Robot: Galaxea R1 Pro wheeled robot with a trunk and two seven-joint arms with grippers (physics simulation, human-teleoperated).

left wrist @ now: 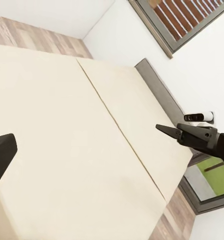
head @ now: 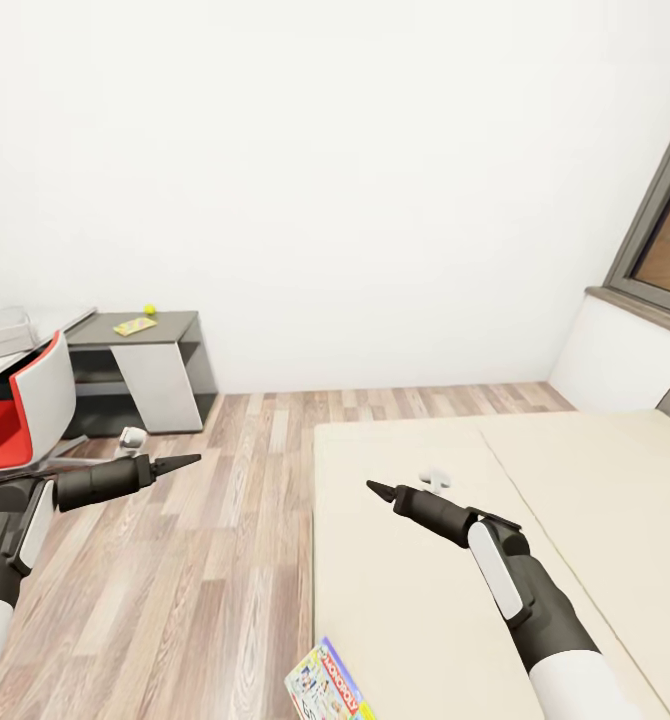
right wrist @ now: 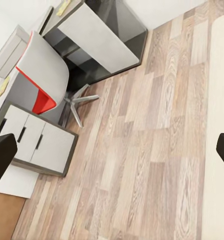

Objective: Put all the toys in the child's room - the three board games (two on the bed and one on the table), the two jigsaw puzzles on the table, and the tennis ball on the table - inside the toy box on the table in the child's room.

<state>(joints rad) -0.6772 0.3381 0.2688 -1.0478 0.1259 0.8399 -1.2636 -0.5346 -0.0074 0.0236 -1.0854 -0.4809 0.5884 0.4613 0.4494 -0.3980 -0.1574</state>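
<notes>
Head view shows board game (head: 330, 688) on bed (head: 415, 600); right wrist, drawers (right wrist: 36, 145).

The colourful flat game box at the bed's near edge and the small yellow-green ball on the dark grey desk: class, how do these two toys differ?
The colourful flat game box is a thin rectangle with a printed cartoon cover; the small yellow-green ball is round and plain. The box lies on the cream bed, near the robot and partly cut off by the picture's edge; the ball sits on the dark grey desk by the far wall, looking much smaller. Neither is held by a gripper.
</notes>
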